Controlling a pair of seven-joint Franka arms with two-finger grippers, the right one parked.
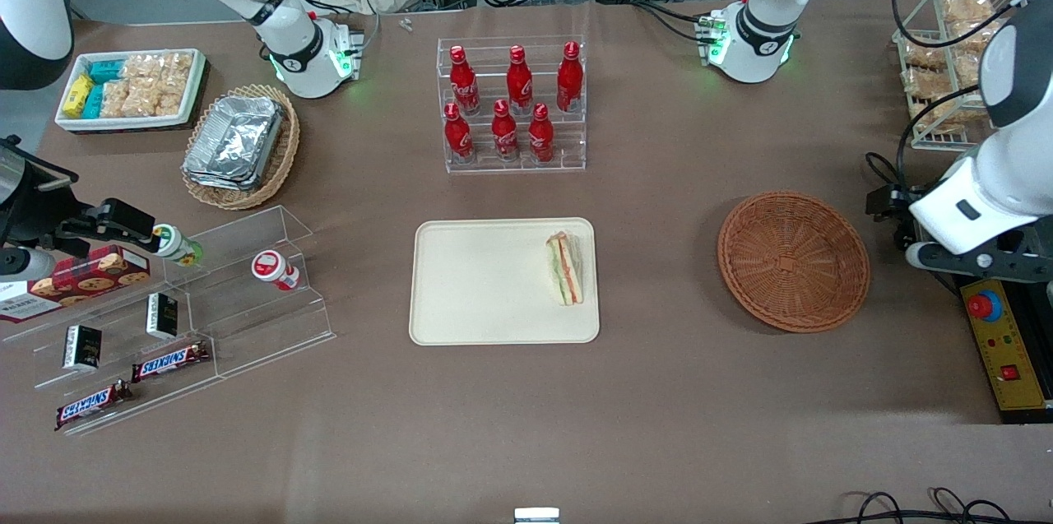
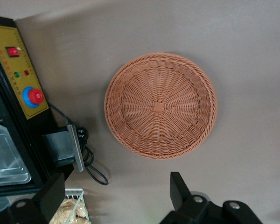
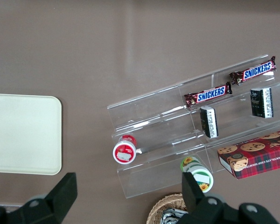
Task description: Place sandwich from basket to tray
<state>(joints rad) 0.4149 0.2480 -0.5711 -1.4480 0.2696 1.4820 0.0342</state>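
The sandwich lies on the cream tray, near the tray's edge that faces the basket. The tray also shows in the right wrist view. The reddish-brown wicker basket sits on the table toward the working arm's end and holds nothing; the left wrist view shows its bare weave. My left gripper hangs above the table beside the basket, at the working arm's end. In the left wrist view the gripper is open and empty, its fingers wide apart and clear of the basket's rim.
A yellow control box with a red button and a wire rack of snacks stand close to the gripper. A clear rack of red cola bottles stands farther from the camera than the tray. Acrylic shelves lie toward the parked arm's end.
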